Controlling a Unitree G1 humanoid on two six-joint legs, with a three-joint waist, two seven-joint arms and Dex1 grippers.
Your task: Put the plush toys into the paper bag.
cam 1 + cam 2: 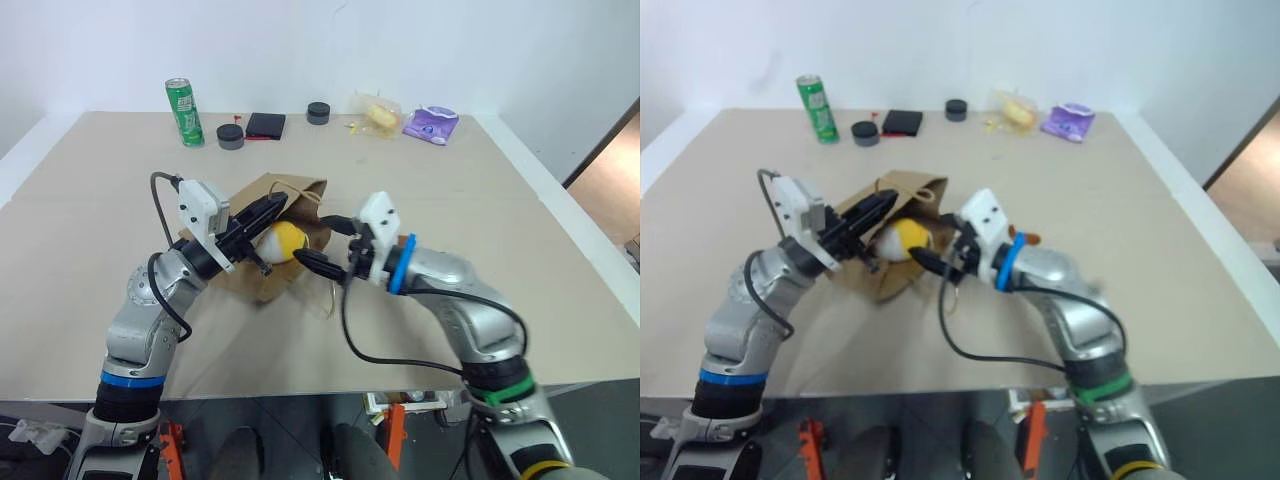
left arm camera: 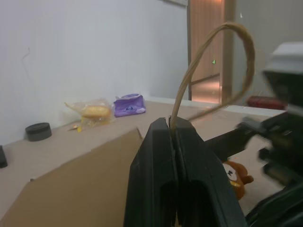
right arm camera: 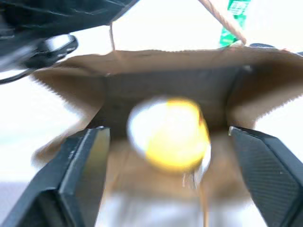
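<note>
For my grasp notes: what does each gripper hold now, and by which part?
Left gripper: the paper bag, by one loop handle. Right gripper: nothing, jaws open before the yellow and white plush toy.

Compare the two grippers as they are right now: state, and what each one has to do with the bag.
The left gripper is shut on the paper bag's handle; the right gripper stands wide open, holding nothing. The left gripper holds the paper bag up by that loop; the right gripper faces the bag's mouth, where the yellow and white plush toy sits. Both have two black fingers.
</note>
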